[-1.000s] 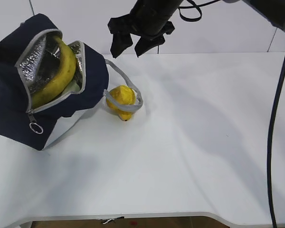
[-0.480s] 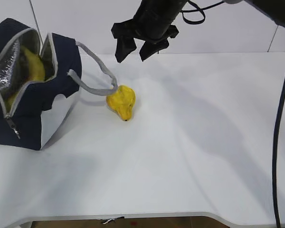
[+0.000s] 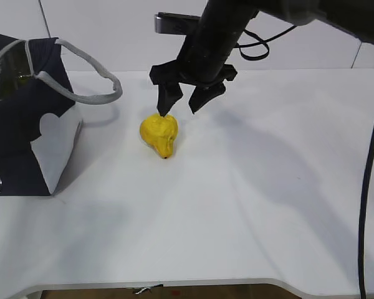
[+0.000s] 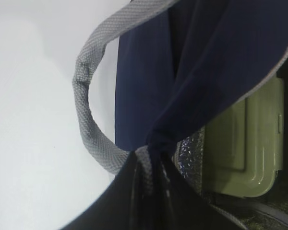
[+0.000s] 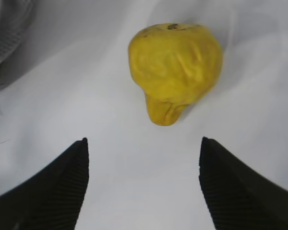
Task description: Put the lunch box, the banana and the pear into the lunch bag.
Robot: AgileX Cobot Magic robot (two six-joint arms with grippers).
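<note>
The yellow pear lies on the white table, and it fills the upper middle of the right wrist view. My right gripper is open and empty, just above and behind the pear, which lies ahead of its tips in the wrist view. The navy lunch bag stands upright at the far left. My left gripper is shut on the bag's rim where a grey strap joins. The lunch box with its green lid lies inside the bag. The banana is hidden in the bag.
The bag's grey strap handle hangs out to the right, left of the pear. A black cable runs down the right side. The table's front edge is near the bottom.
The bag has swung upright and to the left, hiding the banana. Its strap has come off the pear. My right gripper has come down over the pear.
</note>
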